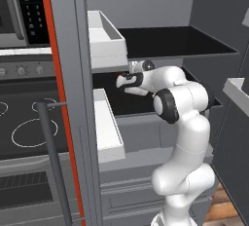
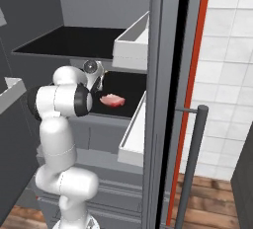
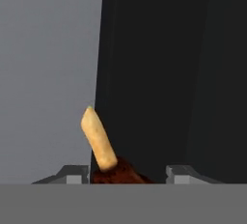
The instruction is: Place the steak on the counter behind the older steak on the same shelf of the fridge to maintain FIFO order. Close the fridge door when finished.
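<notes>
The gripper (image 3: 127, 174) pinches the steak (image 3: 118, 174) — it looks soft and slippery, so grab its thick middle — over the shelf (image 2: 129, 87).

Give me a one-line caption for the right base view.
Arm reaches into the open fridge, gripper shut on the steak beside the older steak on the shelf.

The lower black shelf (image 2: 129, 82) spans the grey fridge's inside. A pale pink-red older steak (image 2: 112, 99) lies flat on it, near its front edge
</notes>
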Motion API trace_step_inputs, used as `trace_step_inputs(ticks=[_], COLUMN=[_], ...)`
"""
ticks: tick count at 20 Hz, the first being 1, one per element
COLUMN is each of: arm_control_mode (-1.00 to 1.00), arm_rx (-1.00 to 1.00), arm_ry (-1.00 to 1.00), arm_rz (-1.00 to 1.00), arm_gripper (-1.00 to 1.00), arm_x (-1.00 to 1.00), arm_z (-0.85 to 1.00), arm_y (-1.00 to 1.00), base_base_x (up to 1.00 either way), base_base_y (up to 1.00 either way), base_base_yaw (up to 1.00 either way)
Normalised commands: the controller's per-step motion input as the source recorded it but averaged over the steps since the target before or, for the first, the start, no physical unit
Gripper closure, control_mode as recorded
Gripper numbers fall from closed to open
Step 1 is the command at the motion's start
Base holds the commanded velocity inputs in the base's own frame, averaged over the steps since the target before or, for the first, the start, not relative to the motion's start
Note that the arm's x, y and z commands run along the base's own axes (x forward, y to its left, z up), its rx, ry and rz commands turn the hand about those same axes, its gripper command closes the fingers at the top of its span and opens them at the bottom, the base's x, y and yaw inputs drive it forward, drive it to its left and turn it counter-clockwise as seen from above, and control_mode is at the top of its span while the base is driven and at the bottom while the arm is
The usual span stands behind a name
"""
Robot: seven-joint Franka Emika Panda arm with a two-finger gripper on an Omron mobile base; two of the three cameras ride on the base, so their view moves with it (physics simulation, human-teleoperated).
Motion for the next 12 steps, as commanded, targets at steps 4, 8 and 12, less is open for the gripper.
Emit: trace_step_inputs(ticks=[4, 8, 12], arm_control_mode=[-1.00, -1.00, -1.00], arm_rx=[0.00, 0.00, 0.00], arm_ry=[-0.03, 0.00, 0.00], arm_rz=[0.00, 0.00, 0.00], arm_gripper=[-1.00, -1.00, -1.00], arm_x=[0.00, -0.11, -0.58], arm_z=[-0.42, -0.29, -0.09], arm_y=[0.00, 0.00, 0.00], base_base_x=[0.00, 0.00, 0.00], base_base_y=[0.00, 0.00, 0.00], base_base_yaw=[0.00, 0.00, 0.00])
